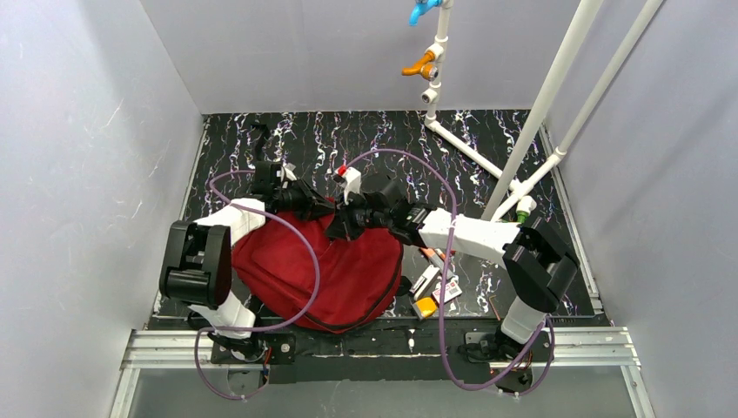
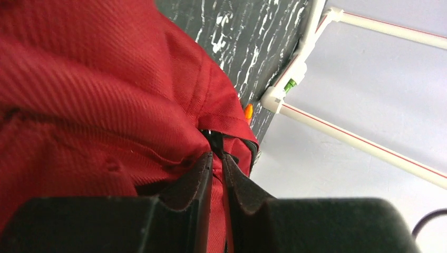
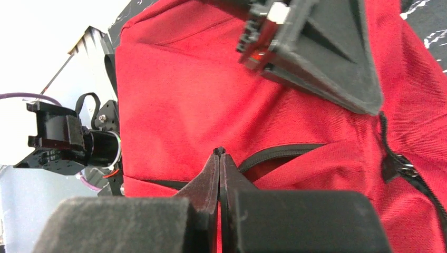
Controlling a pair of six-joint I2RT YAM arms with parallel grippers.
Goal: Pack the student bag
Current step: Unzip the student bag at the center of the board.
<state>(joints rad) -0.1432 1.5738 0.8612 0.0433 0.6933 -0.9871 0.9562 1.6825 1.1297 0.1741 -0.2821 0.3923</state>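
The student bag (image 1: pixel 348 279), a dark red fabric backpack with black trim, lies on the dark marbled mat between the two arm bases. My left gripper (image 1: pixel 324 209) is at the bag's far edge. In the left wrist view it (image 2: pixel 217 154) is shut on a fold of red fabric and black trim of the bag (image 2: pixel 95 89). My right gripper (image 1: pixel 341 230) is just beside it. In the right wrist view it (image 3: pixel 219 152) is shut at the black zip line of the bag (image 3: pixel 200 89). The left gripper's finger (image 3: pixel 321 58) shows above it.
A white pipe frame (image 1: pixel 540 113) with a green fitting (image 1: pixel 522 212) stands at the back right, with orange (image 1: pixel 420 63) and blue (image 1: pixel 424 10) clamps. A small white piece with a red cap (image 1: pixel 351 180) is part of the right gripper. White cards (image 1: pixel 426 280) and an orange item (image 1: pixel 425 306) lie right of the bag.
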